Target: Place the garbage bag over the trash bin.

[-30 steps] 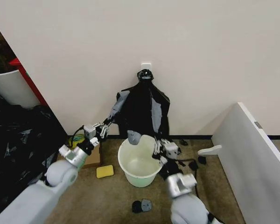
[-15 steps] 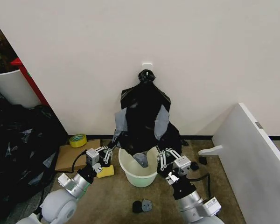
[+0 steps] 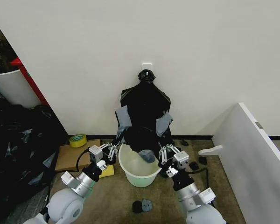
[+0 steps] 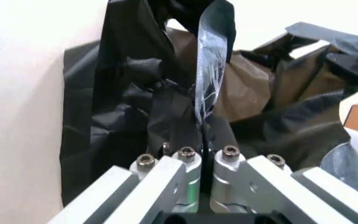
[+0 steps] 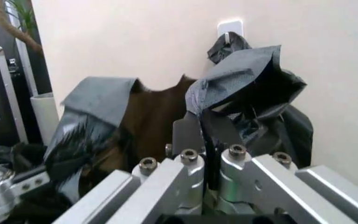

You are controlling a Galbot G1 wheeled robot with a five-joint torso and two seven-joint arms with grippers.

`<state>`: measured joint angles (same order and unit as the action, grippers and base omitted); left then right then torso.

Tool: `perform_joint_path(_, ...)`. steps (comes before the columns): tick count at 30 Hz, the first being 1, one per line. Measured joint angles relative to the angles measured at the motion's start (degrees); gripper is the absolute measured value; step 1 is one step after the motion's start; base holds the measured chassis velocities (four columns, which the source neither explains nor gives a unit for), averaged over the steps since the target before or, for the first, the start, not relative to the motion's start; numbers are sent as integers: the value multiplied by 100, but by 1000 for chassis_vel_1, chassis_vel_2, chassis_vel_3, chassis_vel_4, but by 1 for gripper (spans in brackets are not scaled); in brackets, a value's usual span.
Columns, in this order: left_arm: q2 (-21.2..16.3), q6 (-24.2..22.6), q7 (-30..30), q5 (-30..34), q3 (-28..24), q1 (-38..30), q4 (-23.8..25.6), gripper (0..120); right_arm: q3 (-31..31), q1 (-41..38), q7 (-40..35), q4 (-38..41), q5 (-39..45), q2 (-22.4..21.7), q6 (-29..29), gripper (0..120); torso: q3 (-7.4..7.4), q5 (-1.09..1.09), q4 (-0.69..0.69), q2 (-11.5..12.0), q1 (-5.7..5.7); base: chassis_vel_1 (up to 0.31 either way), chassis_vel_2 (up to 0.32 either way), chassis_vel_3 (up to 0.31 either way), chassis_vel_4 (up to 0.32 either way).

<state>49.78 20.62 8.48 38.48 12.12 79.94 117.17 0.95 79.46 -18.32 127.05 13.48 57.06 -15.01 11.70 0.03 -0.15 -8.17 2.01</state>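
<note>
On the floor nearest the camera, both arms reach forward to the white trash bin [image 3: 139, 167], which stands upright, mouth up, a little out from the wall. Left gripper [image 3: 113, 149] at the bin's left rim, fingers pressed together on an edge of the garbage bag [image 3: 144, 114]; right gripper [image 3: 166, 152] at the right rim, likewise pinching the bag's edge. Bag hangs long axis vertical, knotted top on a wall hook [image 3: 146, 65], lower end dipping into the bin. No legible writing.
</note>
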Motion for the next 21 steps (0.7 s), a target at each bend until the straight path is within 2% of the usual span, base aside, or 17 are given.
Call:
perform_joint_path(15,-95,-223,-324,293,233,203,902,0,-210,-22,17,469,148,11,68,0,0,0,0,0,0,0,0,0,0)
perform_joint_path(21,-53,-241,-339,284,198,180,858,0,-254,-75,66,424,164,62,87,0,0,0,0,0,0,0,0,0,0)
